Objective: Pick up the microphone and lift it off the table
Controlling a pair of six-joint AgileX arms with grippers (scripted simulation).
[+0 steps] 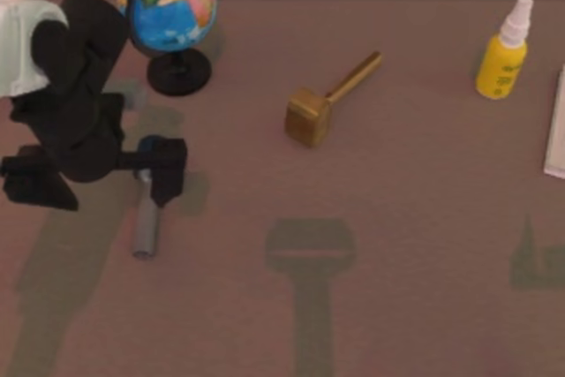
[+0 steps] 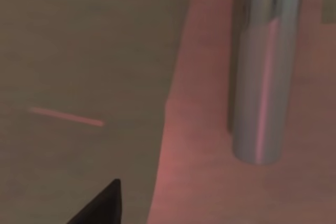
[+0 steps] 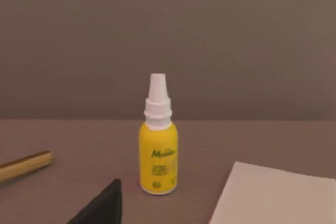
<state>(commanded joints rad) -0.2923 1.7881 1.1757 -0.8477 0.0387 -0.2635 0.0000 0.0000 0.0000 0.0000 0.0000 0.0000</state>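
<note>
Your left gripper (image 1: 161, 184) sits low over the microphone (image 1: 146, 227) at the left side of the table (image 1: 397, 245), its black body covering the joint between the blue foam head and the grey handle; whether the fingers have closed on it you cannot tell from these views, so treat the grasp as unconfirmed. The microphone lies flat, head toward the globe (image 1: 168, 2), handle pointing away toward the table's near edge; the left wrist view shows that handle (image 2: 265, 72) close up, polished and round. Judge it light and stiff, but slick: a smooth metal cylinder may roll or slip between the pads, and the foam head will squash; take hold on the handle just below the head, squarely across its axis. Your right arm is parked out of the top view; its wrist camera faces the spray bottle (image 3: 157, 148). Count: one microphone, one globe, one gold hammer (image 1: 325, 105), one yellow spray bottle, one white sheet (image 1: 556, 130) at the right edge.
</note>
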